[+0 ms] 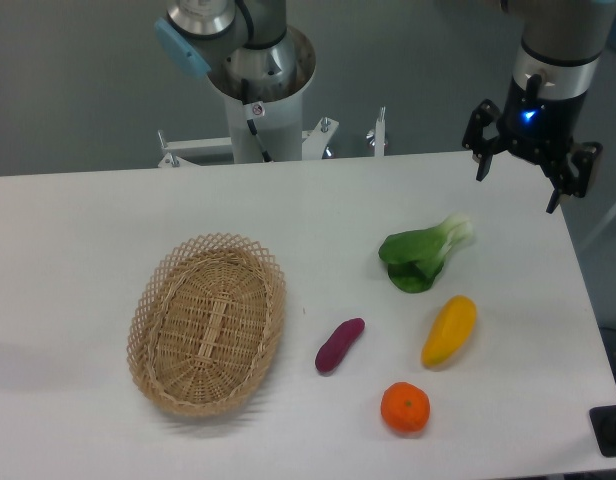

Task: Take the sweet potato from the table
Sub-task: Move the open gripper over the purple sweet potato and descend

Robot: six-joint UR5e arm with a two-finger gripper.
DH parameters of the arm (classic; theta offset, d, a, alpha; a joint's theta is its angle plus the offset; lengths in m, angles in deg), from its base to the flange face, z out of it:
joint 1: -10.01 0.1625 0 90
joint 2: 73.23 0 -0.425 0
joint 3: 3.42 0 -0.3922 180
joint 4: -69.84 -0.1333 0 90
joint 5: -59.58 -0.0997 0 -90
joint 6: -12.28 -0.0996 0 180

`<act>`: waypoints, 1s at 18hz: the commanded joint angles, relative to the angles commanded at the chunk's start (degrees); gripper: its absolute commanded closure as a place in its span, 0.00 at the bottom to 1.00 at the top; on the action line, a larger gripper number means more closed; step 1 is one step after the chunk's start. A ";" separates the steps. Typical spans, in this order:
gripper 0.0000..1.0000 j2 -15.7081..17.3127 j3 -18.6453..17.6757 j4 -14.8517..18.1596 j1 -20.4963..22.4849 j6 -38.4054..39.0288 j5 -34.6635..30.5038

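Note:
The sweet potato [339,345] is a small purple-magenta tuber lying on the white table [78,230], right of centre, just right of the basket. My gripper [518,193] hangs high at the back right, above the table's far right edge, well away from the sweet potato. Its two fingers are spread wide and it holds nothing.
An oval wicker basket [208,322] sits left of the sweet potato. A yellow oblong fruit [449,330], a round orange [405,408] and a green leafy vegetable [423,256] lie to its right. The robot base [258,90] stands behind the table.

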 joint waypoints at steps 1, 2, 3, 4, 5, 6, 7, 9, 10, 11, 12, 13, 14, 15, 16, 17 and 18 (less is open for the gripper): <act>0.00 0.09 -0.26 -0.26 0.00 0.00 0.00; 0.00 0.17 -0.87 -0.44 0.00 -0.09 0.00; 0.00 0.26 -1.23 -0.70 -0.17 0.00 0.09; 0.00 0.35 -1.32 -1.57 -0.35 0.00 0.09; 0.00 0.26 -1.32 -2.02 -0.35 0.00 0.00; 0.00 0.35 -1.58 -2.02 -0.53 0.00 0.00; 0.00 0.35 -1.93 -2.02 -0.70 0.09 0.09; 0.00 0.44 -2.28 -2.02 -0.88 0.96 0.35; 0.00 0.44 -2.46 -2.20 -1.14 2.97 0.35; 0.00 0.35 -2.64 -2.37 -2.10 5.34 0.35; 0.00 0.26 -2.64 -2.55 -3.24 7.45 0.35; 0.00 0.18 -2.64 -2.64 -4.21 9.38 0.26; 0.00 0.00 -2.64 -2.81 -4.83 11.06 0.18; 0.00 -0.09 -2.64 -2.73 -5.53 12.73 0.26; 0.00 -0.52 -2.64 -3.07 -6.49 14.31 0.26; 0.00 -0.61 -2.64 -4.12 -7.46 15.63 0.18; 0.00 -0.79 -2.99 -5.26 -8.43 17.38 0.35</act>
